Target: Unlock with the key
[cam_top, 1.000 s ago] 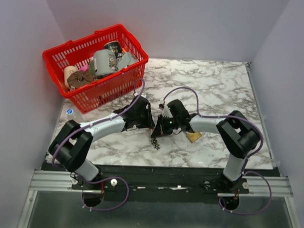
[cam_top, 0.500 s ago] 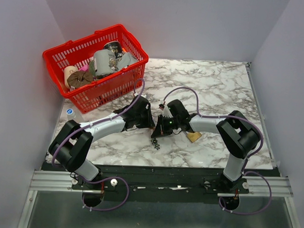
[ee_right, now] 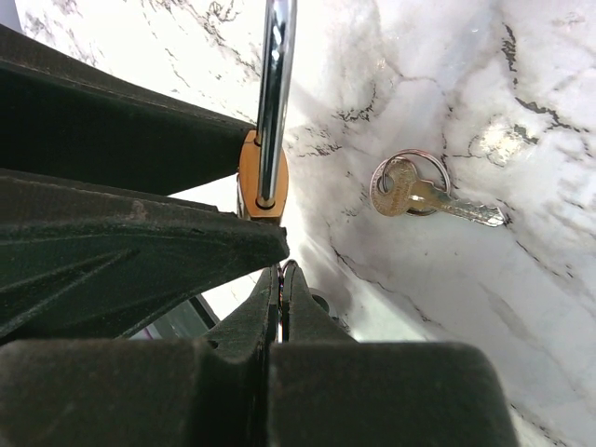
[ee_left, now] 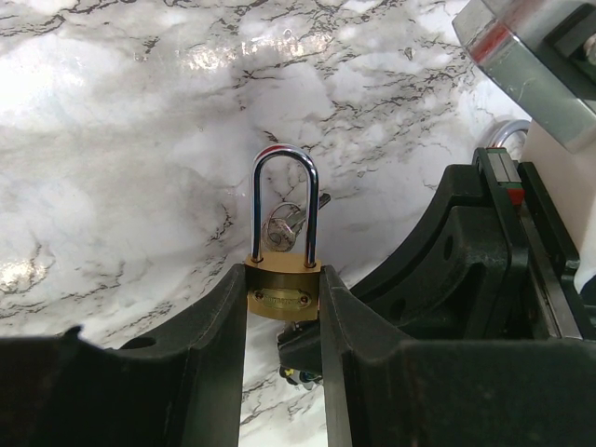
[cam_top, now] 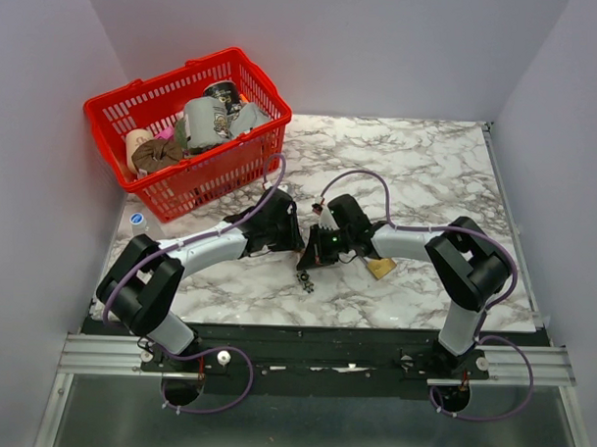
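Pinching the padlock [ee_left: 283,296] by its side edges with my left fingers [ee_left: 219,354]; right fingers [ee_right: 317,391], pressed together, sit just below it; open marble [ee_left: 121,140] beyond the shackle [ee_left: 259,205].

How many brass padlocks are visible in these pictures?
2. One brass padlock stands clamped in the left end effector, shackle up. The second padlock lies on the marble table beside the right arm. Others may be hidden beneath the arms.
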Action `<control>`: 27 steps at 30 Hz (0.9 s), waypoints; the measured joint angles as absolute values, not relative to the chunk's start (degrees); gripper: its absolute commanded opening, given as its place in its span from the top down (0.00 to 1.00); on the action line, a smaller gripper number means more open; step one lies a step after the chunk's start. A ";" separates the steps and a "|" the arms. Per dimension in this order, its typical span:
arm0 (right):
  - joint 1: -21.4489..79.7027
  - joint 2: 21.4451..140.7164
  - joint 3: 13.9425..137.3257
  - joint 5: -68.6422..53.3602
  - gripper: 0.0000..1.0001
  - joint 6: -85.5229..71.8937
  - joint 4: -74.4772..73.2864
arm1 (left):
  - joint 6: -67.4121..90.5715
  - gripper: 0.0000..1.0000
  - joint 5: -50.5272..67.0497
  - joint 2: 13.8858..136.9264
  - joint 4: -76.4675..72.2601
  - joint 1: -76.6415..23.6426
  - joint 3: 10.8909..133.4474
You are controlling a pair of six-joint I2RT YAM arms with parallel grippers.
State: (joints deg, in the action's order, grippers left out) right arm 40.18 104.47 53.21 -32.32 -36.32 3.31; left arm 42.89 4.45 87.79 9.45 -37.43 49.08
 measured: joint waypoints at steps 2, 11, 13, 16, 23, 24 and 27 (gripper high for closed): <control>40.18 104.47 53.21 -32.29 0.99 -36.27 3.29 | 42.87 1.00 4.38 87.92 9.39 -37.52 49.08; 40.18 103.72 53.21 -31.35 0.99 -35.48 2.96 | 42.85 1.00 4.25 88.23 9.15 -37.63 49.28; 40.18 103.70 53.21 -31.09 0.99 -35.51 2.90 | 42.87 1.00 4.23 88.23 9.06 -37.63 49.30; 40.18 103.70 53.21 -30.85 0.99 -35.59 2.85 | 42.87 1.00 4.10 88.25 9.06 -37.65 49.30; 40.23 103.70 53.32 -29.69 0.99 -36.62 2.85 | 42.89 1.00 3.49 88.25 9.02 -37.80 49.30; 40.27 103.70 53.39 -29.52 0.99 -36.73 2.83 | 42.89 1.00 3.31 88.25 8.97 -37.87 49.30; 40.40 103.70 54.13 -29.12 0.99 -37.39 2.22 | 42.92 1.00 2.44 88.25 8.78 -38.15 49.30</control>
